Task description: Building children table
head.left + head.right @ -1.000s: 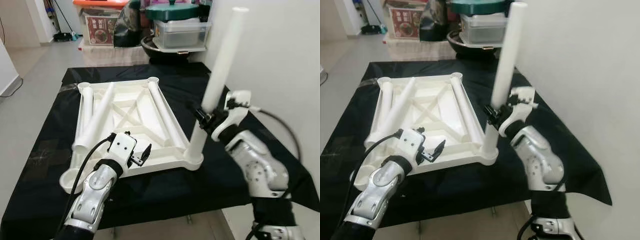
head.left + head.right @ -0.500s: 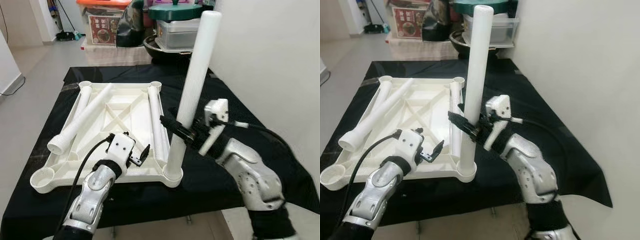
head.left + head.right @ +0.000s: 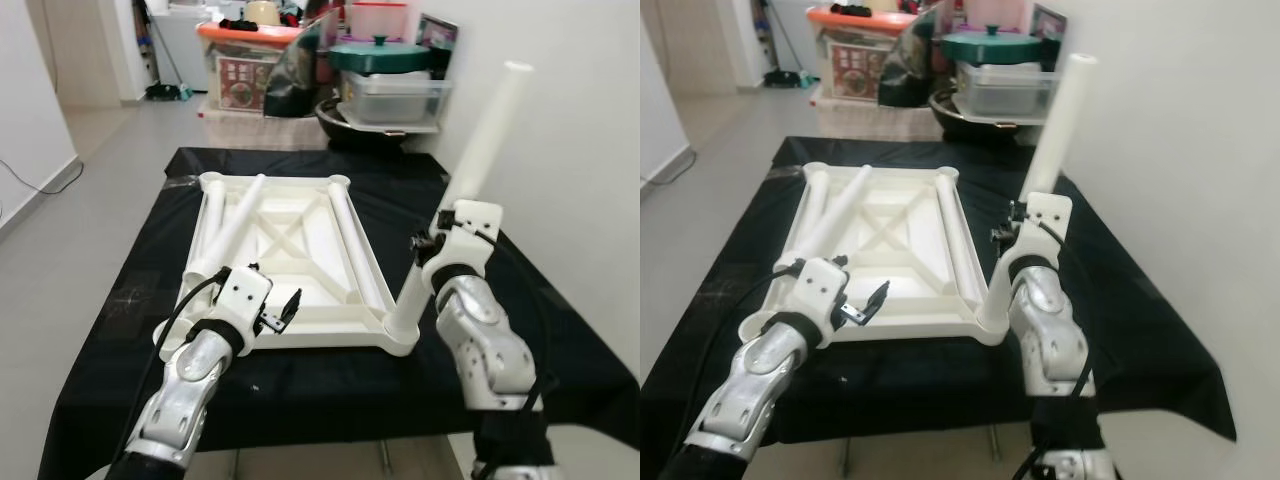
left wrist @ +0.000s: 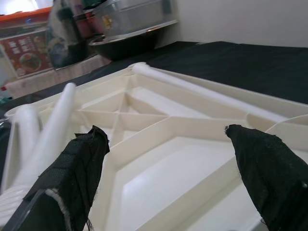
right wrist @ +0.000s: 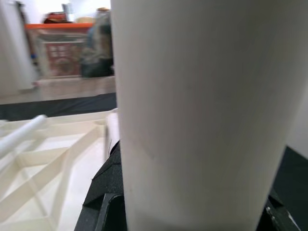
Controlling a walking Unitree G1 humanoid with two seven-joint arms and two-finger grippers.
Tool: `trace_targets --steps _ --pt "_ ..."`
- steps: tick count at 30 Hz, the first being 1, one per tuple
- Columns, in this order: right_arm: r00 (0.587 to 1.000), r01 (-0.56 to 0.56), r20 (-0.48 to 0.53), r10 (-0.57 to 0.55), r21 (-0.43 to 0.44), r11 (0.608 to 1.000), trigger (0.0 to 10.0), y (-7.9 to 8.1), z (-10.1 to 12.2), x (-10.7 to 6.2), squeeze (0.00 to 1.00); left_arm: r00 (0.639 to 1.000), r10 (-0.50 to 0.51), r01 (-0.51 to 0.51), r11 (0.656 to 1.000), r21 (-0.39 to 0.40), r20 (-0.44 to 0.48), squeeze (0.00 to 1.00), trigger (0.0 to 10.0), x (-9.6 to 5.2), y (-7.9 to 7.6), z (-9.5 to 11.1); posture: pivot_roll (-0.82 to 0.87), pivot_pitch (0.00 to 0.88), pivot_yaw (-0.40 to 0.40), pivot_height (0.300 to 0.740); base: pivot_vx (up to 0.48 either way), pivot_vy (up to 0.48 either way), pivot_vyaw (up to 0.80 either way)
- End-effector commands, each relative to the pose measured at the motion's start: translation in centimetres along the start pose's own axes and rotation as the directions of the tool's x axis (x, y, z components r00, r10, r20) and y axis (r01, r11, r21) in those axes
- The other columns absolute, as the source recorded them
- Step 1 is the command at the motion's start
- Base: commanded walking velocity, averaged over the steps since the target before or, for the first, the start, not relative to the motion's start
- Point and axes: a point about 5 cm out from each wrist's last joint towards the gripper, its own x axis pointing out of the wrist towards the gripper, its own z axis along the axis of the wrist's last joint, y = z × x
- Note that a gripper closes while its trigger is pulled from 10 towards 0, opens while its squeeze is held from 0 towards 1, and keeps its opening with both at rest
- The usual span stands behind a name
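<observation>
right gripper (image 3: 432, 243) clamped on white leg (image 3: 470, 180), leg tilted, foot in near right corner socket of tabletop (image 3: 285, 240) | left gripper (image 3: 281, 309) fingers spread wide, holding nothing, over tabletop's near edge | tabletop upside down on black cloth (image 3: 130, 290), three loose legs (image 3: 232, 222) lying on it

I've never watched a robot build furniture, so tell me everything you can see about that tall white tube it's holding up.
The table leg is a smooth, round, white tube that looks like plastic. It stands tilted, its top leaning toward the wall on the robot's right. Its foot sits at the near right corner socket of the upturned white tabletop on the black cloth. The right hand is shut on its lower part. Three more legs lie loose in the tabletop.
</observation>
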Motion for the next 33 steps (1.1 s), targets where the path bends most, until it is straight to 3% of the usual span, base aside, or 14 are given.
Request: trace_targets --steps 1,2,5,6,17,22,24,26,27,28,29,31,33 --pt "0.981 0.162 -0.090 -0.171 -0.102 0.981 0.0 -3.1 -2.4 0.2 0.00 1.000 -0.009 0.009 1.000 0.007 -0.009 0.00 10.0 0.0 -0.1 -0.3 0.03 0.000 -0.073 0.740 0.000 0.000 0.00" --pt "0.984 0.155 -0.079 -0.162 -0.093 0.984 2.4 -3.0 -2.0 0.5 0.00 1.000 -0.008 0.008 1.000 0.007 -0.009 0.00 10.0 0.0 -0.2 -0.3 0.03 0.000 -0.075 0.740 0.000 0.000 0.00" --pt "0.983 0.162 -0.073 -0.169 -0.084 0.983 2.4 -2.8 -1.9 0.7 0.00 1.000 -0.008 0.008 1.000 0.007 -0.009 0.00 10.0 0.0 -0.2 -0.3 0.03 0.000 -0.075 0.740 0.000 0.000 0.00" --pt "0.986 0.153 -0.061 -0.157 -0.070 0.986 10.0 -2.6 -1.6 0.8 1.00 1.000 -0.007 0.007 1.000 0.006 -0.010 0.00 10.0 0.0 -0.2 -0.4 0.03 0.000 -0.079 0.740 0.000 0.000 0.00" --pt "0.997 0.053 0.060 -0.055 0.019 0.998 10.0 -1.0 0.4 -0.1 1.00 1.000 -0.003 0.003 1.000 -0.003 -0.013 0.00 10.0 -0.2 -0.4 -0.5 0.02 0.000 -0.081 0.740 0.000 0.000 0.00" --pt "0.983 -0.124 0.138 0.117 0.048 0.991 10.0 -0.1 0.9 -1.7 1.00 1.000 -0.001 0.001 1.000 -0.005 -0.015 0.00 10.0 -0.3 -0.4 -0.6 0.00 0.000 -0.083 0.740 0.000 0.000 0.00" --pt "0.983 -0.124 0.138 0.117 0.048 0.991 10.0 -0.1 0.9 -1.7 1.00 1.000 -0.001 0.001 1.000 -0.005 -0.015 0.00 10.0 -0.3 -0.4 -0.6 0.00 0.000 -0.083 0.740 0.000 0.000 0.00" --pt "0.960 -0.276 0.053 0.274 0.049 0.960 10.0 0.7 -0.5 -2.9 1.00 1.000 -0.003 0.002 1.000 -0.007 -0.017 0.00 10.0 -0.3 -0.5 -0.7 0.00 0.000 -0.081 0.740 0.000 0.000 0.00" --pt "0.960 -0.276 0.053 0.274 0.049 0.960 10.0 0.7 -0.5 -2.9 1.00 1.000 -0.003 0.002 1.000 -0.007 -0.017 0.00 10.0 -0.3 -0.5 -0.7 0.00 0.000 -0.081 0.740 0.000 0.000 0.00" --pt "0.932 -0.361 -0.024 0.362 0.041 0.932 10.0 1.1 -1.7 -3.7 1.00 1.000 -0.004 0.004 1.000 -0.008 -0.019 0.00 10.0 -0.4 -0.5 -0.7 0.00 0.000 -0.081 0.740 0.000 0.000 0.00" --pt "0.932 -0.361 -0.024 0.362 0.041 0.932 10.0 1.1 -1.7 -3.7 1.00 1.000 -0.004 0.004 1.000 -0.008 -0.019 0.00 10.0 -0.4 -0.5 -0.7 0.00 0.000 -0.081 0.740 0.000 0.000 0.00" --pt "0.897 -0.419 -0.147 0.417 0.020 0.908 10.0 0.5 -3.7 -5.0 1.00 1.000 -0.006 0.005 1.000 -0.010 -0.020 0.00 10.0 -0.4 -0.6 -0.7 -0.01 0.000 -0.078 0.740 0.000 0.000 0.00" --pt "0.893 -0.418 -0.171 0.416 0.022 0.908 10.0 0.2 -4.1 -5.3 1.00 1.000 -0.006 0.006 1.000 -0.011 -0.021 0.00 10.0 -0.5 -0.6 -0.7 -0.01 0.000 -0.078 0.740 0.000 0.000 0.00"
